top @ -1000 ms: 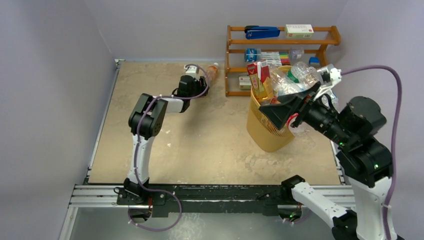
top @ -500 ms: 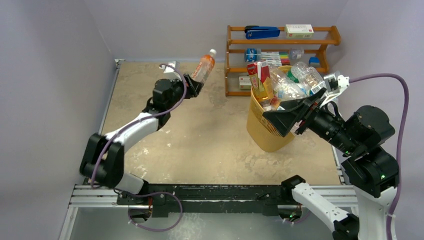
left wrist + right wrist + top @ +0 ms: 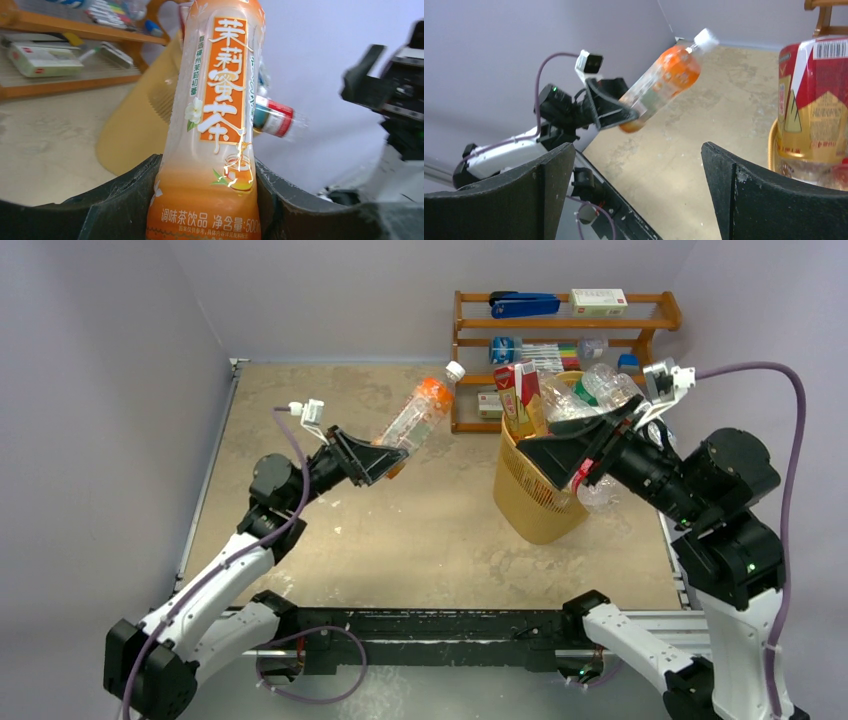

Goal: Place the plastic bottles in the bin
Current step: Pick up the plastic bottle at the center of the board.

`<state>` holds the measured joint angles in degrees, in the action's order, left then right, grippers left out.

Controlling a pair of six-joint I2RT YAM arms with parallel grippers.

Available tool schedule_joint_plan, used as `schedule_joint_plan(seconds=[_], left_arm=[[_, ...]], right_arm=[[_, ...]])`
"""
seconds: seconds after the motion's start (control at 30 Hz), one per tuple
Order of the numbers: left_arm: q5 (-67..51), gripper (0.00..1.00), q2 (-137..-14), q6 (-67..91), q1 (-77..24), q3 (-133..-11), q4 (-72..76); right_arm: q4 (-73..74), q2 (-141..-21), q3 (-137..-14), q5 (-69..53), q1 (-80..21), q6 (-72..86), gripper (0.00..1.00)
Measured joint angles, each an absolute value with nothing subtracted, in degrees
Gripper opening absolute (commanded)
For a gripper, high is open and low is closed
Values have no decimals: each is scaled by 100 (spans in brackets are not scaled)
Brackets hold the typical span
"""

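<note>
My left gripper (image 3: 385,457) is shut on an orange tea bottle (image 3: 420,412) with a white cap, held in the air and tilted toward the bin. The bottle fills the left wrist view (image 3: 215,120) between the jaws and also shows in the right wrist view (image 3: 661,80). The yellow-orange bin (image 3: 535,510) stands at the right, heaped with clear bottles (image 3: 600,385) and a red-and-yellow carton (image 3: 522,400). My right gripper (image 3: 580,445) is open and empty, hovering at the bin's near right rim. A clear bottle (image 3: 598,495) sticks out over the bin's rim under it.
A brown wooden shelf rack (image 3: 560,340) stands behind the bin with a blue stapler (image 3: 525,306), a white box (image 3: 598,302) and coloured pens (image 3: 550,352). Grey walls close in the left, the back and the right. A black rail (image 3: 430,625) runs along the near edge.
My left arm has swung back toward the near side and to the right, carrying the orange bottle from the far table edge toward the bin. My right gripper stayed at the bin, shifting slightly.
</note>
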<state>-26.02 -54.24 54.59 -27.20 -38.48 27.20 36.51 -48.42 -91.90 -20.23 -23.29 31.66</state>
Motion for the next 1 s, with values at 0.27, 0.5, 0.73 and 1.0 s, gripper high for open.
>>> schedule_joint_plan(seconds=[0.27, 0.5, 0.73, 1.0], left_arm=[[-3301, 40, -4508, 6842, -2720, -3640, 3695], [-3540, 40, -4244, 7474, -2720, -3507, 4211], [-3570, 40, -4248, 7765, -2720, -3332, 4425], [-3559, 40, -4353, 7996, -2755, -3280, 4794]], right_arm=[[2856, -5354, -9105, -2010, -2329, 3505, 98], [1798, -5645, -8700, -2362, -2329, 3962, 98], [701, -5817, -8586, -2856, -2329, 4357, 94], [58, -5905, -8396, -3271, -2329, 4687, 93]])
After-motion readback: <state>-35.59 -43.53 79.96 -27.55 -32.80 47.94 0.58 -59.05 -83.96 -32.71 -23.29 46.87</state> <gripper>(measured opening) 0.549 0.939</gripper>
